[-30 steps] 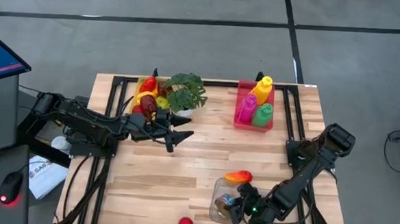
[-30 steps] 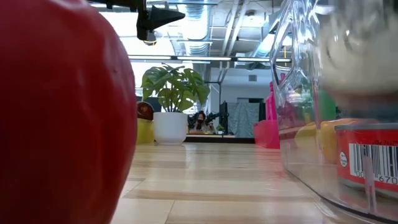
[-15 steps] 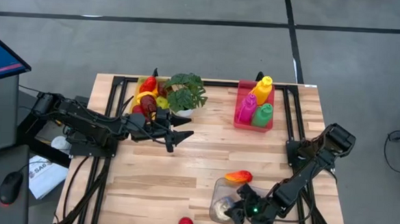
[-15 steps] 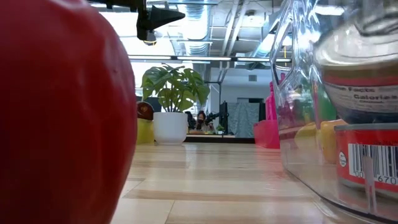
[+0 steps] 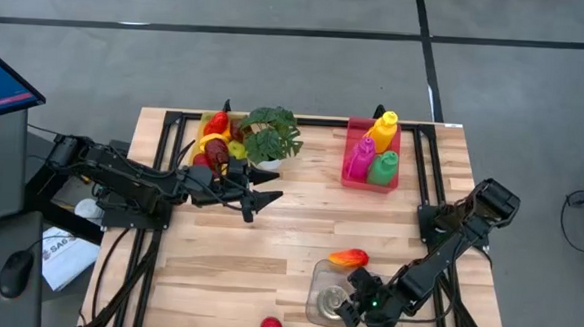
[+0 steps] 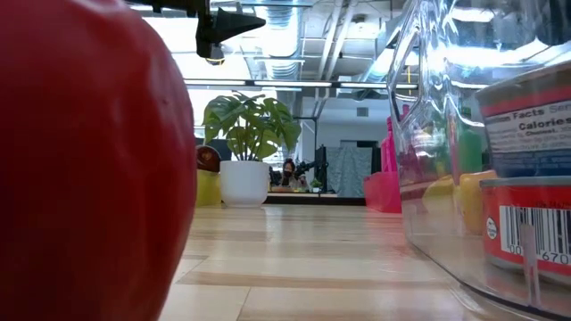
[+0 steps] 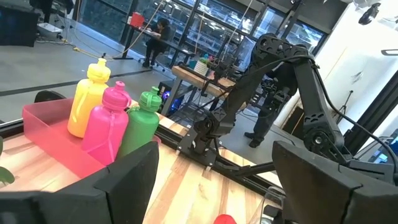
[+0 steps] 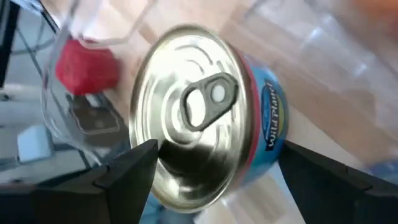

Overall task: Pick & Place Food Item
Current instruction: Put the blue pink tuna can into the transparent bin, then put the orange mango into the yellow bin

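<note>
Right hand [image 5: 350,305] fingers spread, tuna can [image 8: 208,121] between, ungripped

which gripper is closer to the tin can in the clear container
Right. The right gripper sits over the clear container, fingers spread either side of the can. The left gripper hovers far across the table, beside the potted plant.

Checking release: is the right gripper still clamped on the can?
No. In the right wrist view both fingers stand clear of the can, which sits in the clear container.
</note>
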Controlling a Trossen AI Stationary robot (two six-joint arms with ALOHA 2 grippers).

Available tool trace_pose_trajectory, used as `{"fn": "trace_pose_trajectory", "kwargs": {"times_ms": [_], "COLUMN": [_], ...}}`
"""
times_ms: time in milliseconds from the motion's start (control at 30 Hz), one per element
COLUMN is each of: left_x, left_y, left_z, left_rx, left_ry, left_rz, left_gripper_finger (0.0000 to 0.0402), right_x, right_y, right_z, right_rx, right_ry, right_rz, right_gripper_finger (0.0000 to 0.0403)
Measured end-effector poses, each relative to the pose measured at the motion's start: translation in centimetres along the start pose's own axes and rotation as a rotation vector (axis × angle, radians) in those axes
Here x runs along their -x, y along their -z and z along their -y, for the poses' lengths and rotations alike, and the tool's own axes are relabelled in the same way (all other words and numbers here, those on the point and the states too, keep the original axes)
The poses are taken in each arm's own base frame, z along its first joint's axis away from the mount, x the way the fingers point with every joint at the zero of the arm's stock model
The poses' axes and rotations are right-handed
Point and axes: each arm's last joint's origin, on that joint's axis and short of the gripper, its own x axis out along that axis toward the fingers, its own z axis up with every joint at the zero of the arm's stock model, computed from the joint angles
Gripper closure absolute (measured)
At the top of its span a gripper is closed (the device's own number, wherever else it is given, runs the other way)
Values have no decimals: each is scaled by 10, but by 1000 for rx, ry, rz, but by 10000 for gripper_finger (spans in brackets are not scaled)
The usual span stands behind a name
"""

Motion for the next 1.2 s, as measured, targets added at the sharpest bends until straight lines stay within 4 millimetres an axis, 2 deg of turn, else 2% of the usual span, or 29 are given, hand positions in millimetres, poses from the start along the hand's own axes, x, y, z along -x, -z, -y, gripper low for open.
{"fn": "trace_pose_trajectory", "kwargs": {"times_ms": [233, 500, 600, 833, 1200], "left_x": [0, 0, 0, 0, 0], "left_y": [0, 0, 0, 0, 0], "left_z": [0, 0, 0, 0, 0], "left_rx": [0, 0, 0, 0, 0], "left_ry": [0, 0, 0, 0, 1], "left_rz": [0, 0, 0, 0, 0], "left_gripper_finger": [97, 97, 97, 97, 97], "right_x": [9, 40, 49, 52, 60], "right_y": [-8, -16, -19, -22, -34], "right_z": [-11, -34, -34, -27, -29], "right_rx": [43, 110, 97, 127, 381], "right_ry": [104, 256, 331, 403, 386], "right_rz": [-63, -72, -56, -19, 38], "right_gripper_finger": [83, 83, 88, 116, 156]}}
